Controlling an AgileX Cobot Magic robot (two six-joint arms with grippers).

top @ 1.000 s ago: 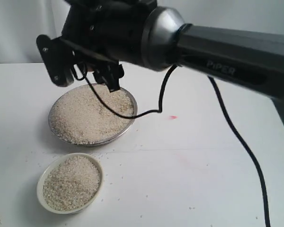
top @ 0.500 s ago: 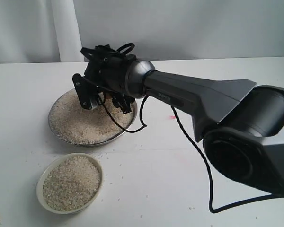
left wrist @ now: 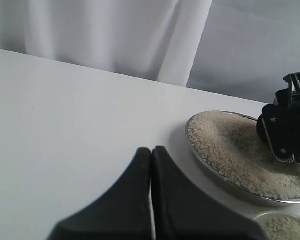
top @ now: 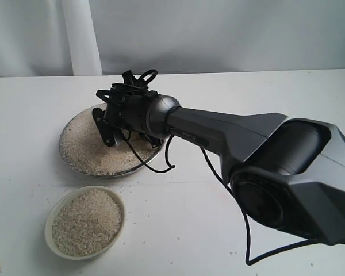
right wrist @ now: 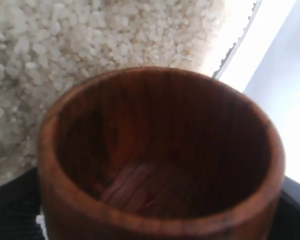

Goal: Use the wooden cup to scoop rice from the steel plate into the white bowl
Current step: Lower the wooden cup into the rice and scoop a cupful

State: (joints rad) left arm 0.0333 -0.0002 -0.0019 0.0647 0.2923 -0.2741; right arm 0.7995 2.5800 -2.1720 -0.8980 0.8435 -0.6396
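Nearest the exterior camera, the bowl (top: 46,227) stands on the worktop (top: 236,190), filled almost to its rim with rice (top: 86,223); a few stray grains (top: 178,238) lie around it. Just behind it, and apart from it, the plate (top: 112,174) holds a broad, shallow heap of rice that covers most of its surface. The right fingers (top: 112,129) hang low over the far middle of that heap, with a black cable (top: 161,167) looping down past the plate's edge. In the right wrist view the cup (right wrist: 160,150) sits between these fingers, which stand wide and grip it by its sides; its interior shows only bare dark wood, and rice lies directly beyond its lip. Whether the cup touches the grains cannot be told. In the exterior view the cup is hidden by the arm. The left fingers (left wrist: 151,165) are pressed together, holding nothing, above bare worktop well to the side of the plate. A pale curtain (left wrist: 90,35) closes the scene behind.
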